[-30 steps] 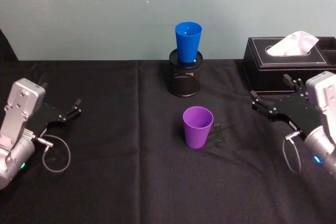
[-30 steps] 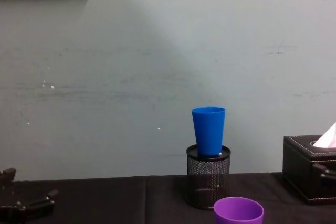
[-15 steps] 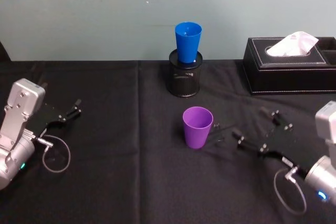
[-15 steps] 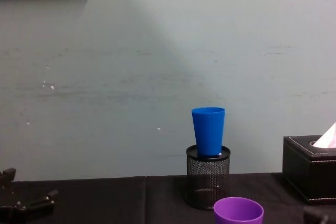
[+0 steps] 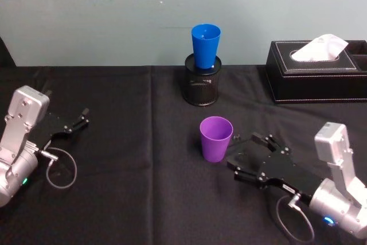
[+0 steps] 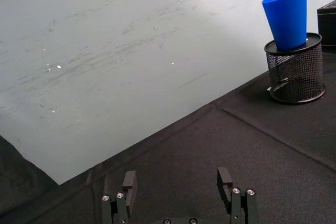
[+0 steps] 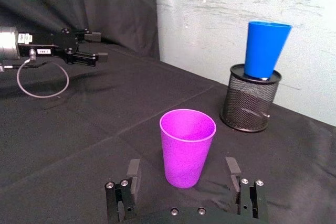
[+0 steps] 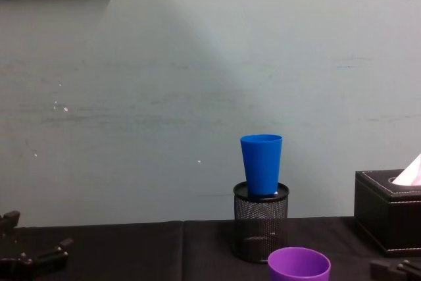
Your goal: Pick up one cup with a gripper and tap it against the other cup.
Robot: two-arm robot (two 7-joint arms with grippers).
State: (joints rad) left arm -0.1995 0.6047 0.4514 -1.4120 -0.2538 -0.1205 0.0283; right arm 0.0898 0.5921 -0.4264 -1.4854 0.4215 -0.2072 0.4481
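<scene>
The purple cup (image 5: pixel 216 139) stands upright on the black cloth at mid-table. My right gripper (image 5: pixel 245 156) lies low just to its right, open, its fingertips a little short of the cup. From the right wrist the purple cup (image 7: pixel 187 148) stands just ahead of the gap between the two fingers (image 7: pixel 133 174). The blue cup (image 5: pixel 205 46) stands upright on an upturned black mesh pen holder (image 5: pixel 202 87) at the back centre, also seen as blue cup (image 8: pixel 261 164) and blue cup (image 7: pixel 266 48). My left gripper (image 5: pixel 80 120) rests open at the far left, holding nothing.
A black tissue box (image 5: pixel 315 70) with white tissue sits at the back right. A pale wall runs close behind the table. Black cloth (image 5: pixel 143 199) covers the table, with bare room between the left arm and the purple cup.
My right gripper has swung from beside the tissue box down and leftward, arriving low beside the purple cup, still open. Both cups and the left arm have stayed put.
</scene>
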